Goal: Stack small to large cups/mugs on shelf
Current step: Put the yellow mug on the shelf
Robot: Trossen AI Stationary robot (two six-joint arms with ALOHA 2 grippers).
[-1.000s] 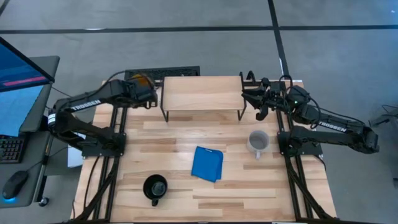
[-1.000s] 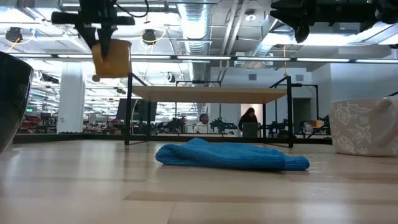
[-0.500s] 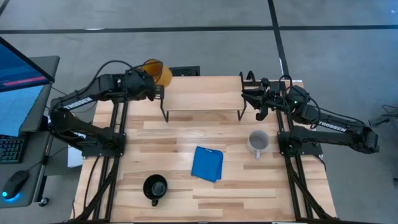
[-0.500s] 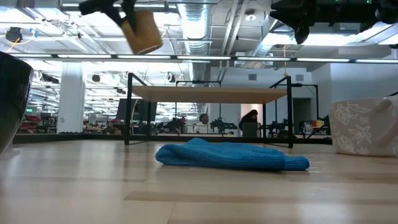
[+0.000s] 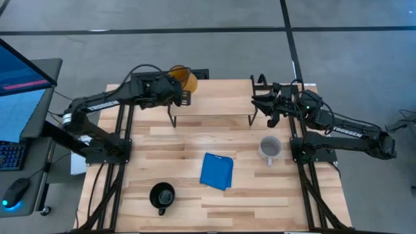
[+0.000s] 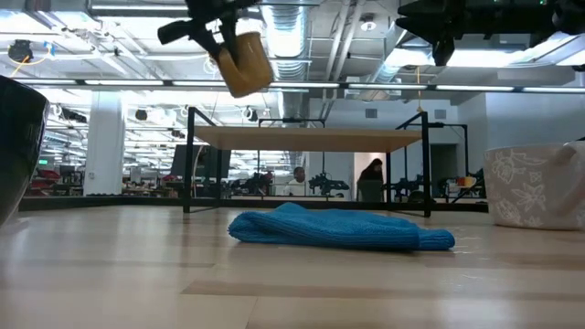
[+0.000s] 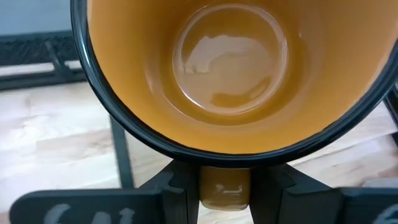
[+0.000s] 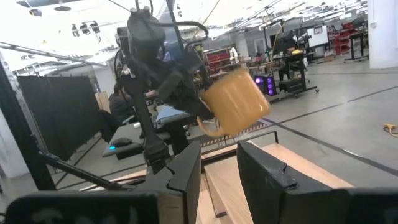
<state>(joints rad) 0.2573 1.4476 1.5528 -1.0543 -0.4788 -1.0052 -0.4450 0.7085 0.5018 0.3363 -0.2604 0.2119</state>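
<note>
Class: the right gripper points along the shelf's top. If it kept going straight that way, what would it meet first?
Probably the yellow-orange mug held by the left gripper; the right gripper faces it above the wood-topped shelf, though depth is unclear.

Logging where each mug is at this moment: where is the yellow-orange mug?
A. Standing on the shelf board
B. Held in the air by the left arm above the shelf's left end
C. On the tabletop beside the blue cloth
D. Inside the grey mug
B: the left gripper holds the yellow-orange mug tilted, well above the shelf.
</note>
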